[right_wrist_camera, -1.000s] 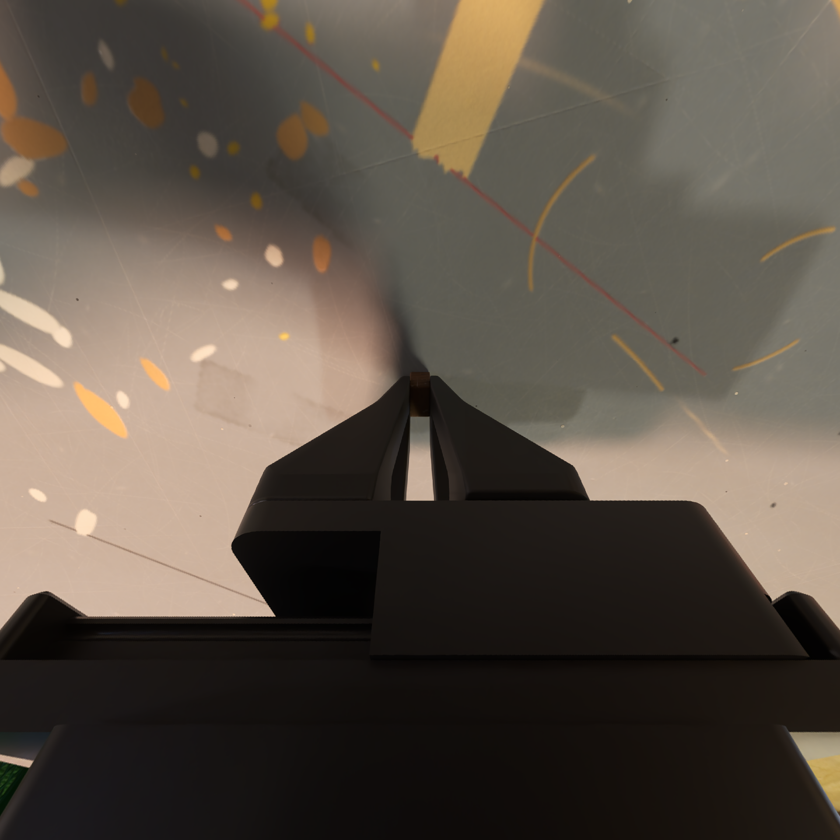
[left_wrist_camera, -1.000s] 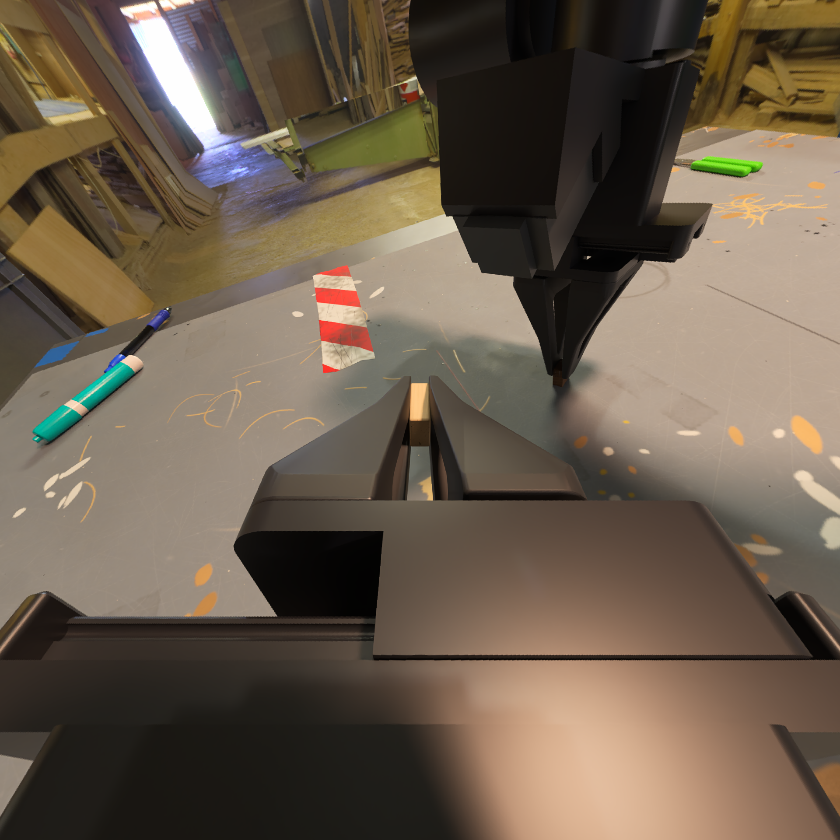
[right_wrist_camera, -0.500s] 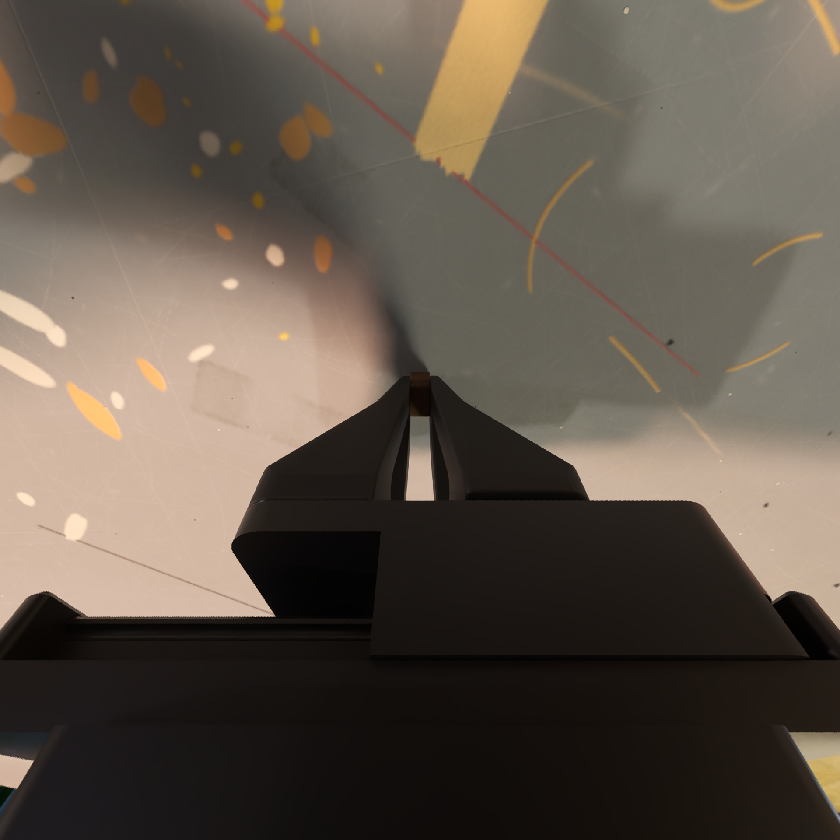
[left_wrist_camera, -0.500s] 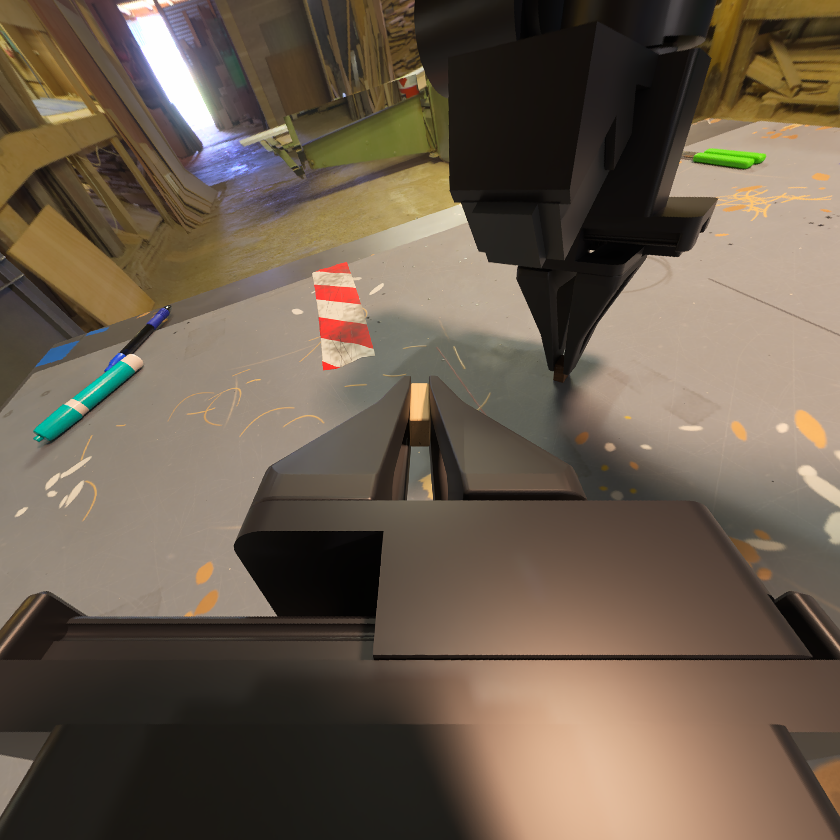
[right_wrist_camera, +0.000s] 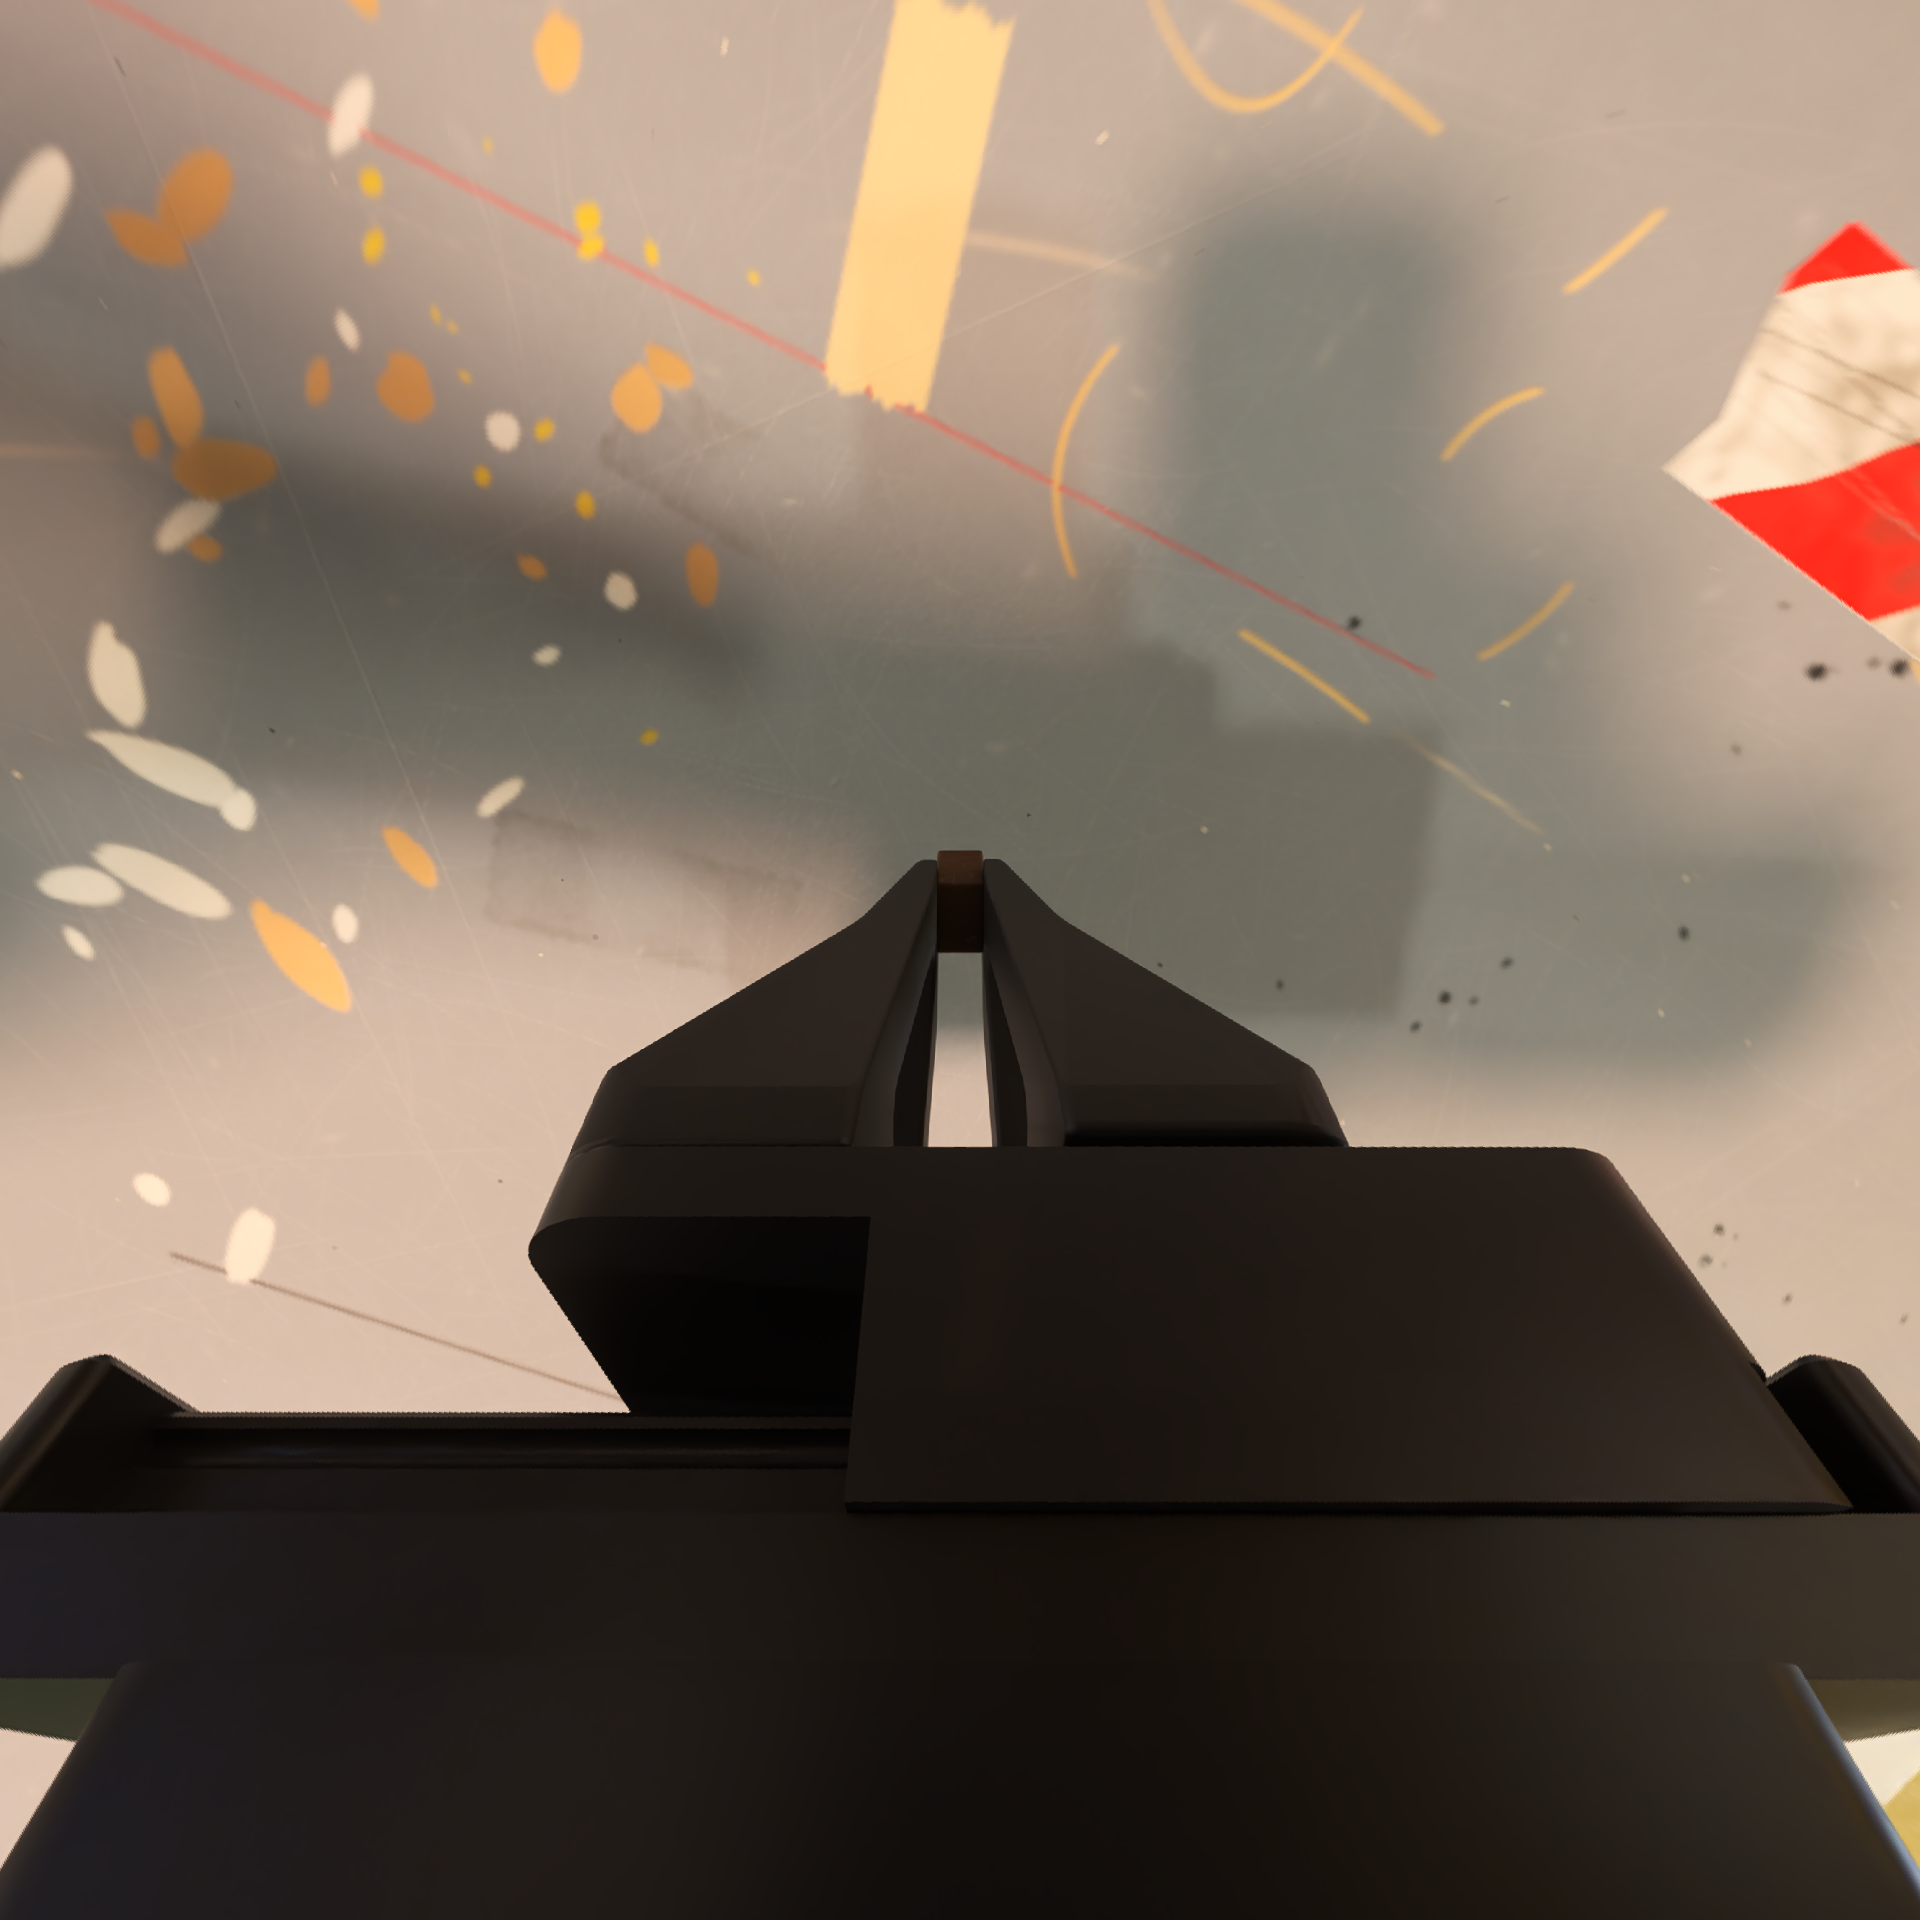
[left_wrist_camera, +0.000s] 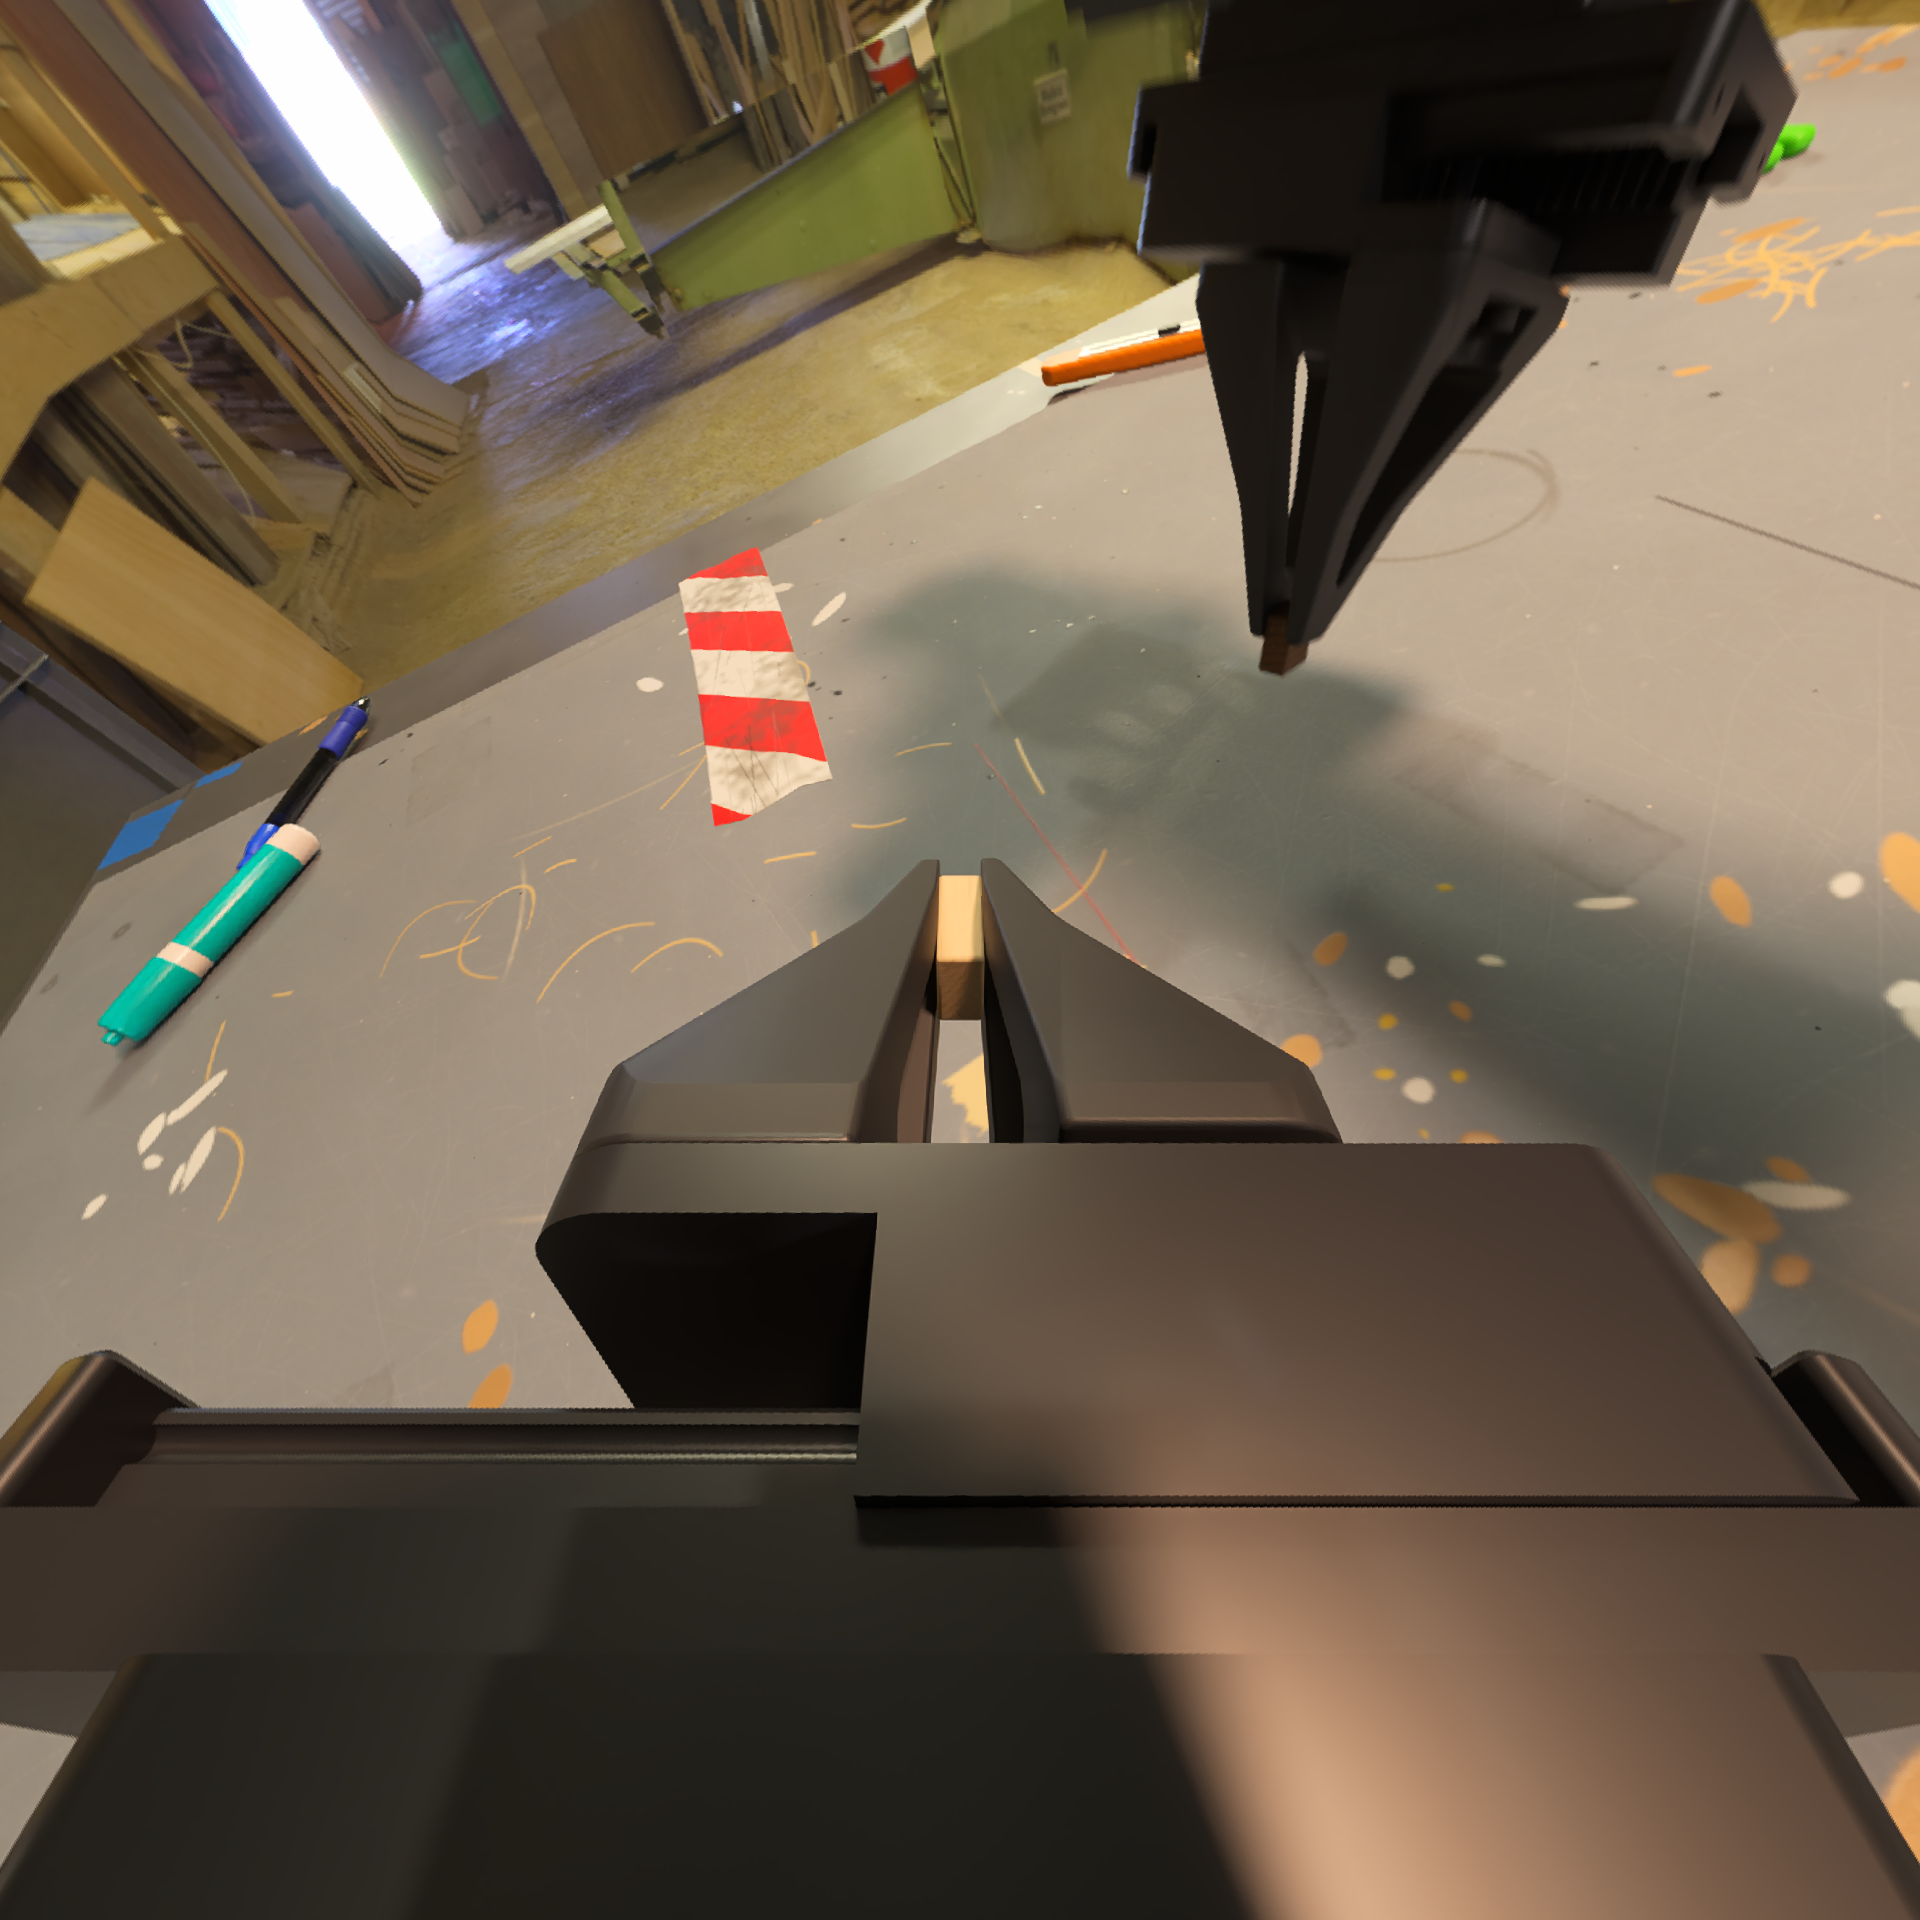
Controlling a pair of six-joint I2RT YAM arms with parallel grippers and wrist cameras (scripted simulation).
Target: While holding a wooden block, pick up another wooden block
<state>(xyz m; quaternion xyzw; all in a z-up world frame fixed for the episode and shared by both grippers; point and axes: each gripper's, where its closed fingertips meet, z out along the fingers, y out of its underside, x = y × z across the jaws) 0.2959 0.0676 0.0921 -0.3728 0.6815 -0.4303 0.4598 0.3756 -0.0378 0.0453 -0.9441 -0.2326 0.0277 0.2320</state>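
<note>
My left gripper [left_wrist_camera: 959, 883] is shut on a light wooden block [left_wrist_camera: 958, 943] and holds it above the grey table. My right gripper [right_wrist_camera: 959, 873] is shut on a small dark brown wooden block [right_wrist_camera: 959, 902] and points down at the table from above. In the left wrist view the right gripper [left_wrist_camera: 1283, 634] hangs at the upper right, well clear of the table, with the dark block [left_wrist_camera: 1281, 654] sticking out between its fingertips.
On the grey paint-flecked table [left_wrist_camera: 416, 1091] lie a red-and-white striped tape strip [left_wrist_camera: 750, 686], a teal marker [left_wrist_camera: 208, 940], a blue pen [left_wrist_camera: 312, 774], an orange marker [left_wrist_camera: 1122, 356] near the far edge and a green object [left_wrist_camera: 1789, 140]. A yellow tape strip [right_wrist_camera: 920, 197] lies below the right gripper.
My right gripper has risen from the table with the dark block in it; the table has dropped away in its view. My left gripper has kept its hold on the light block.
</note>
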